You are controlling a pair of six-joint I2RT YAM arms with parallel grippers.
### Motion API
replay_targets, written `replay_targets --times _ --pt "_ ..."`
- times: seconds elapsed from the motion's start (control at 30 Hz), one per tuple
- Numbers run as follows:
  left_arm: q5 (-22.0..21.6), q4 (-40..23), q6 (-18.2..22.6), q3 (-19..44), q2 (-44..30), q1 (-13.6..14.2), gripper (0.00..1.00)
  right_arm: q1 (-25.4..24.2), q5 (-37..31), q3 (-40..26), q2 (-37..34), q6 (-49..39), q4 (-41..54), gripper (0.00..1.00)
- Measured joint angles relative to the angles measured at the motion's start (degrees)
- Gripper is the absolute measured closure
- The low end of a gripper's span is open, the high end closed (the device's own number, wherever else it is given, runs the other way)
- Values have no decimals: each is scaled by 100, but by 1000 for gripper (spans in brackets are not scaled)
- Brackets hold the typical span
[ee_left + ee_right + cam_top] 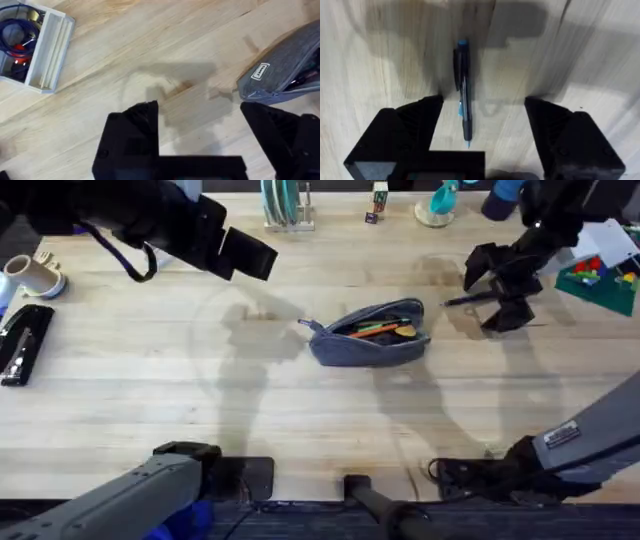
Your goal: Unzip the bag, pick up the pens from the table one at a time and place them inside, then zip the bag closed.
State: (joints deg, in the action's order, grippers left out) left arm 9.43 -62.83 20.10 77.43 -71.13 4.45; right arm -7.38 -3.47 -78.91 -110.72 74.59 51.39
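Left gripper [200,145]: fingers spread wide, hovering over bare table [150,380]; in the overhead view the arm is a dark blur at the upper left.
Bag [370,332]: grey-blue, unzipped, mid-table; an orange pen [375,328] lies inside, partly hidden. The left wrist view adds a small label on its end.
Dark pen [463,92]: lies on the table right of the bag; blue accents show up close.
Right gripper [482,137]: fingers apart, straddling the dark pen, touching nothing.
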Motion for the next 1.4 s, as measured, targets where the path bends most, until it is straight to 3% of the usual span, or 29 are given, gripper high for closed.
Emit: replay_targets --times 0.17,0.33,0.4,0.8,1.1,1.4 --pt "0 -2 0 0 0 0 8 -39 67 -18 -17 -8 17 37" --pt "0 -2 0 0 0 0 8 -56 77 -24 -17 0 -24 730" --pt "2 -2 0 0 0 0 8 -56 92 -49 -29 6 -72 936" --pt "1 -4 0 0 0 0 8 -69 156 -70 -30 -174 -7 968" --pt "1 -46 0 0 0 0 7 -69 86 -151 28 -914 643 968" --pt "2 -109 0 0 0 0 7 -4 69 -287 1193 -2027 811 968"
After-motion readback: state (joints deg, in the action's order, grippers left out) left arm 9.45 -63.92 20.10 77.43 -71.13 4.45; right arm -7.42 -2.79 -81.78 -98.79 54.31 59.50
